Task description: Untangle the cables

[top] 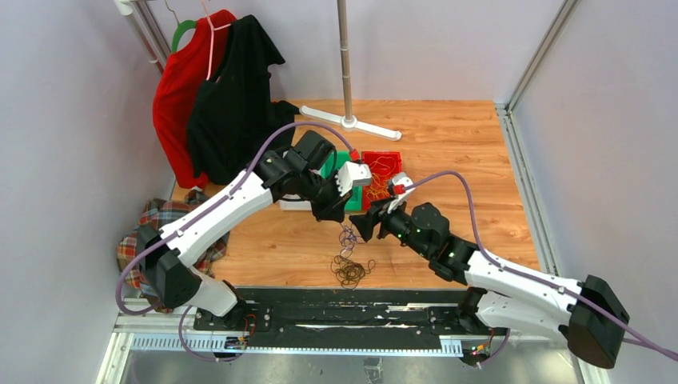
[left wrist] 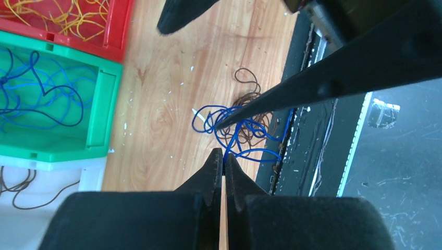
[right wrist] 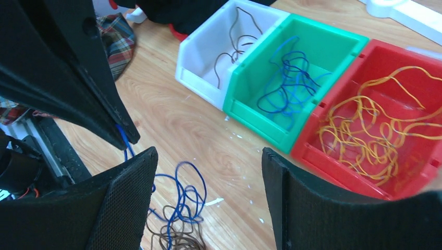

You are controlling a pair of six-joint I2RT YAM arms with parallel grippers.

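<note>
My left gripper [left wrist: 224,158] is shut on a blue cable [left wrist: 237,130], pinched at the very fingertips. The cable's loops hang down over a brown cable bunch [left wrist: 249,99] on the wooden table. In the top view the left gripper [top: 339,216] holds this blue cable [top: 348,238] above the brown bunch [top: 352,272]. My right gripper [right wrist: 208,153] stands open just beside it, with nothing between its fingers; the blue loops [right wrist: 185,190] lie below its left finger. In the top view the right gripper [top: 362,226] sits right of the left one.
Three bins stand side by side: white [right wrist: 195,78] with dark cables, green [right wrist: 255,117] with blue ones, red [right wrist: 333,161] with yellow-orange ones. Clothes [top: 216,96] hang at the back left, a stand base [top: 352,122] behind, plaid cloth [top: 164,220] at left, a black rail [top: 344,308] at the near edge.
</note>
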